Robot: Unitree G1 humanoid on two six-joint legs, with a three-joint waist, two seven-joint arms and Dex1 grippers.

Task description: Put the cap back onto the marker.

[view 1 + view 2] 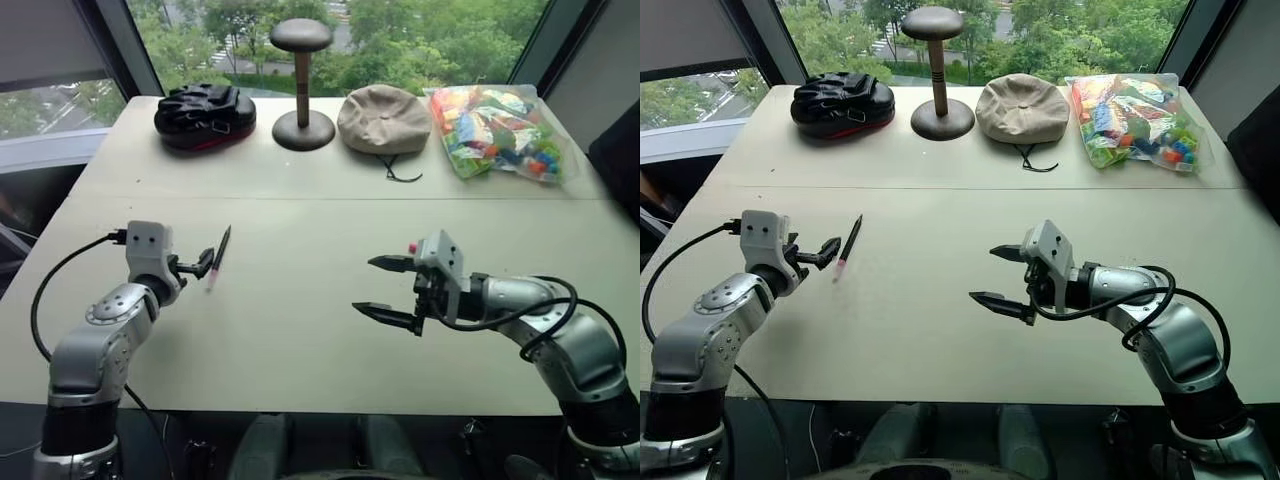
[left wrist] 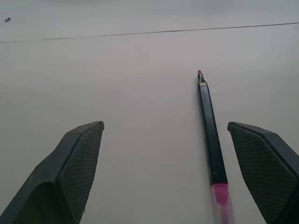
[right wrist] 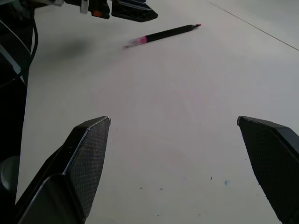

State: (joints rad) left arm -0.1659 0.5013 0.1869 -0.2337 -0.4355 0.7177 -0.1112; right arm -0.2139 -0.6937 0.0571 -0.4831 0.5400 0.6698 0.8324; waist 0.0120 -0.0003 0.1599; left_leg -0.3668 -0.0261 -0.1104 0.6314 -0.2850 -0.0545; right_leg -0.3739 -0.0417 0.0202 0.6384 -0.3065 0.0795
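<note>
- You have a broad pale table (image 1: 300, 330) in front of you; along its far edge stand a black bag (image 1: 204, 115), a wooden stand (image 1: 302, 88), a beige hat (image 1: 384, 119) and a clear bag of coloured toy pieces (image 1: 497, 130). None of these belongs to the job.
- Your right gripper (image 1: 385, 288) hovers over bare table at the right, jaws spread wide and holding nothing, pointed across toward the left side.
- Your left gripper (image 1: 203, 262) sits low at the left, also wide and empty. In its wrist view the marker lies between the two fingers (image 2: 77, 163), closer to one of them, not yet touched as far as you can see.
- The marker (image 1: 219, 257) lies flat on the table just beside that left gripper, pink-red end toward you, tip pointing toward the far edge.
- The cap looks to be the tiny red speck (image 1: 412, 247) just above the right gripper, on the table; it is too small to be sure, so confirm it before you commit.
- Judged from this layout, you are at the first step: lining up to pick up the marker, with the cap not yet fetched.
- Next, ease the left gripper to the right so the black barrel is centred between the fingers, then close on it; leave the tip end free so the cap can go on.
</note>
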